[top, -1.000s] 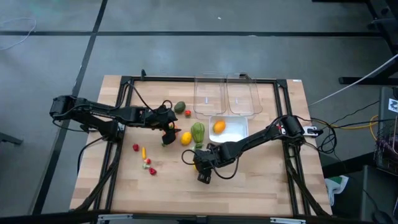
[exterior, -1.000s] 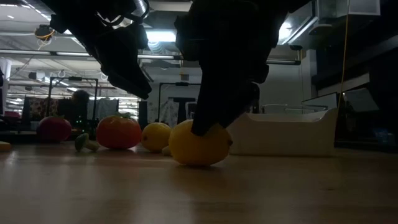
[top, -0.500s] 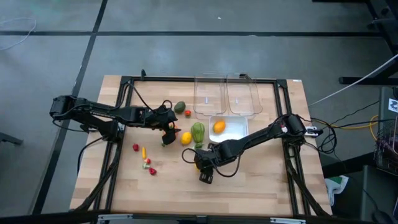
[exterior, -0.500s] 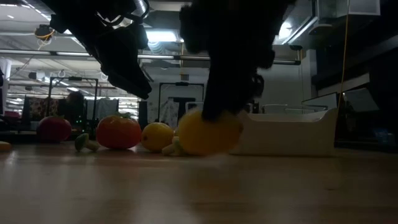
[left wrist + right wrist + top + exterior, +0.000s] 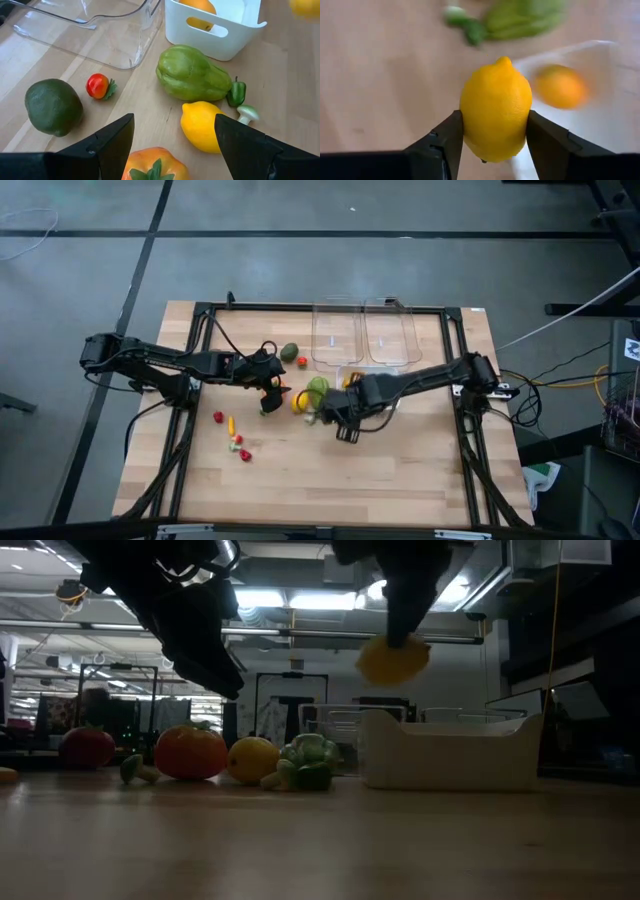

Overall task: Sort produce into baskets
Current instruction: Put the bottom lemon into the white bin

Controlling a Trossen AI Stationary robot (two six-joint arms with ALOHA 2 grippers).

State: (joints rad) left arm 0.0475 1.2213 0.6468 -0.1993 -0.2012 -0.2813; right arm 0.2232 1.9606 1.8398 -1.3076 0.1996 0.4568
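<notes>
Right pincer (image 5: 495, 142) is clamped on a lemon (image 5: 496, 109), one finger on each flank, the lemon's long axis running along the fingers with the nipple end pointing forward. In the low view the held lemon (image 5: 393, 659) hangs clear of the table, above the near-left corner of the white basket (image 5: 455, 755). From above, the right pincer (image 5: 330, 412) sits just beside the white basket's left edge, so the drop spot lies a short way to the robot's right of the pincer and below it. The white basket (image 5: 585, 120) already holds an orange piece (image 5: 561, 86).

Left pincer (image 5: 174, 140) hovers with its fingers spread and nothing between them, over a second lemon (image 5: 202, 126) and an orange-red tomato-like piece (image 5: 154, 165). Near them lie the long green ribbed piece (image 5: 192, 74), a dark green round fruit (image 5: 53, 106), a small red bit (image 5: 97, 85) and the edge of a clear basket (image 5: 115, 35).

Judged: the right arm alone carries the lemon, and the next move probably calls for a short sideways shift over the white rim before letting go; releasing short could clip the wall.
</notes>
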